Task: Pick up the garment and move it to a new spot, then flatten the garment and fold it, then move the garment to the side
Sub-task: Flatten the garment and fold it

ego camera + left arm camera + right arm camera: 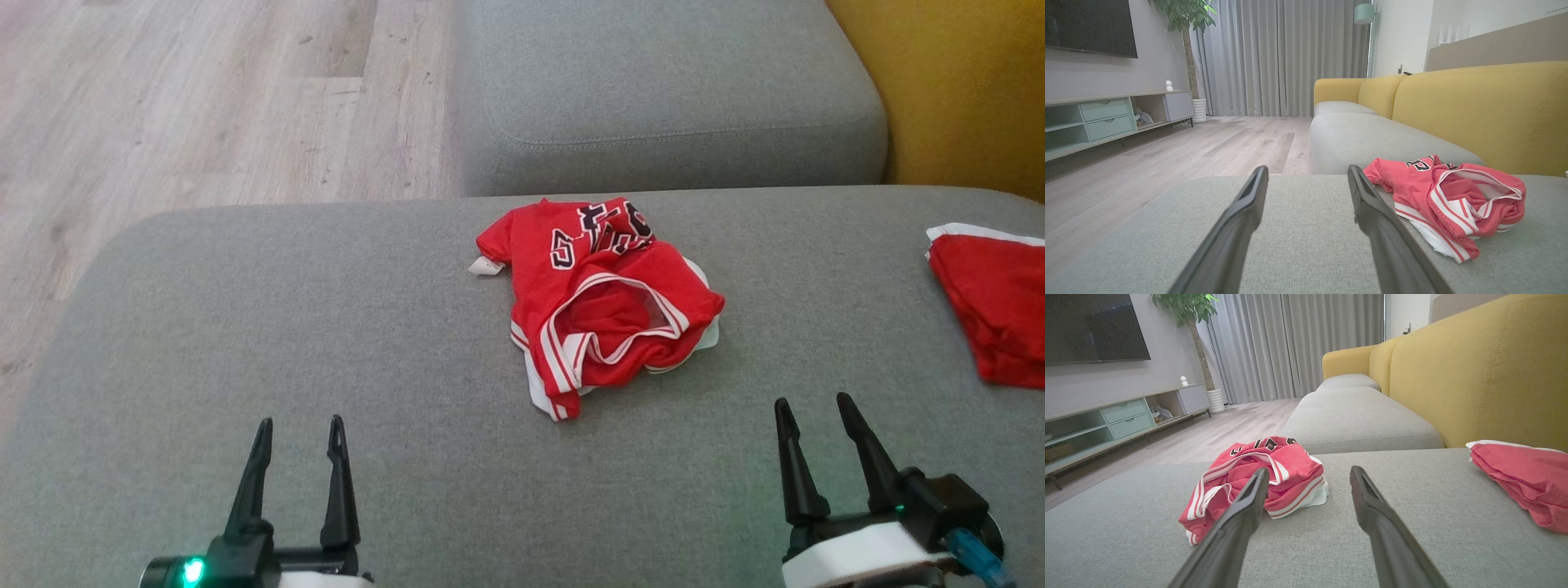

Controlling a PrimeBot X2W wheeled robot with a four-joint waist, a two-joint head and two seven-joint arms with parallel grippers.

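Robot facing a grey seat cushion (326, 343) with the garment (600, 306) lying crumpled on it, slightly right of centre and towards the far edge. The cloth is red with white-and-red striped trim and dark lettering. The left gripper (300, 420) and right gripper (813, 400) hover near the robot, both well apart from the cloth. Each has its two fingers spread and nothing between them. No step of the task is done yet.

Likely failures from here:
- A pinch on the top of the heap may catch one layer only, so the cloth would rise bunched and resist flattening.
- The striped opening faces up, so a finger could slide inside it rather than over an edge.
- A second red cloth (992, 310) lies at the right, and a reach that drifts that way could take the wrong piece.
- A push rather than a lift could nudge the heap towards the gap (653, 194) between the cushions.

The lettering is folded over and cannot be read. Sleeves, hem and collar cannot be told apart, though it is possibly a sports jersey. The second cloth is cut off by the head view's edge, and the underside of the heap is hidden.
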